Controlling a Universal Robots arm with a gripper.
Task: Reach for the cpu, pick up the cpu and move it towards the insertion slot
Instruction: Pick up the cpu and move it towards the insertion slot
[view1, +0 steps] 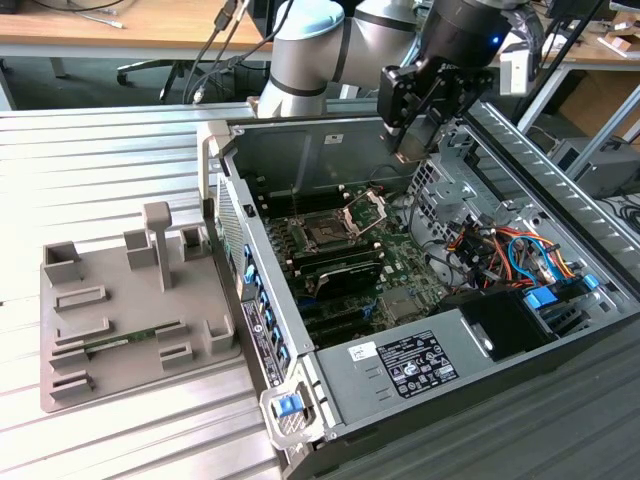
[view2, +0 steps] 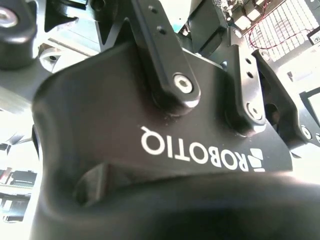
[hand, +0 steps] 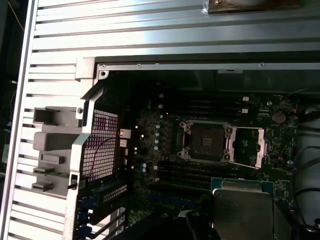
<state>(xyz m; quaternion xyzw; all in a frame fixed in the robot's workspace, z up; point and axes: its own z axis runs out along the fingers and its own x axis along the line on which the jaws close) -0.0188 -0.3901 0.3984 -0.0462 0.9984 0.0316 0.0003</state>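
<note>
My hand (view1: 413, 140) hangs above the open computer case (view1: 420, 300), over its inside. It is clenched on the cpu (hand: 243, 206), whose silvery square top shows in the first wrist view close beside the insertion slot (hand: 206, 141). The slot's metal frame is flipped open. The grey tray (view1: 130, 320) sits on the tabletop (view1: 60, 160), outside the case.

One cpu (hand: 243, 205), one insertion slot (hand: 206, 141)
</note>
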